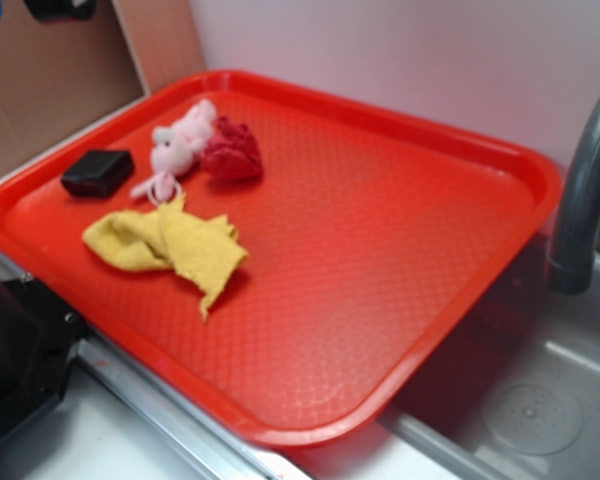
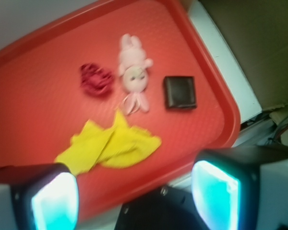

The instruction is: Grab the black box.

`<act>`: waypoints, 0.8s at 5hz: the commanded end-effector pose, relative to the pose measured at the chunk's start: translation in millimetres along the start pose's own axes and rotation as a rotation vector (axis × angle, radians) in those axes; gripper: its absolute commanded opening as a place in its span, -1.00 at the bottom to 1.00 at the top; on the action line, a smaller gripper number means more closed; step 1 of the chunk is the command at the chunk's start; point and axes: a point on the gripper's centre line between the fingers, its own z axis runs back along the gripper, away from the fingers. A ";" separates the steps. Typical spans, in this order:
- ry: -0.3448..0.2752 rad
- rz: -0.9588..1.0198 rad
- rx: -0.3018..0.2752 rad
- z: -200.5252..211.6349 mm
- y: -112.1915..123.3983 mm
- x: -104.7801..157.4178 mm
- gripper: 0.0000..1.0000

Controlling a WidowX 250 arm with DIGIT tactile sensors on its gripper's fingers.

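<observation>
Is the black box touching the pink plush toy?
Apart. The wrist view shows a strip of bare red tray between the black box and the pink plush toy; the exterior view shows the same gap.

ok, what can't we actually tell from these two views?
- Gripper: wrist view's bottom edge crops the fingers; fingertips visible. Not identifiable in the exterior view.
- Black box: blur hides surface detail and height; underside hidden.
- Red crumpled item: too blurred to identify.
- Tray under the yellow cloth: covered.
</observation>
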 end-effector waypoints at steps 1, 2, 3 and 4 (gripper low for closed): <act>-0.106 0.044 0.025 -37.5 30.4 22.0 1.00; -0.133 0.047 0.035 -60.6 37.8 31.1 1.00; -0.146 0.067 0.081 -81.3 41.9 37.7 1.00; -0.134 0.065 0.097 -99.0 48.6 42.2 1.00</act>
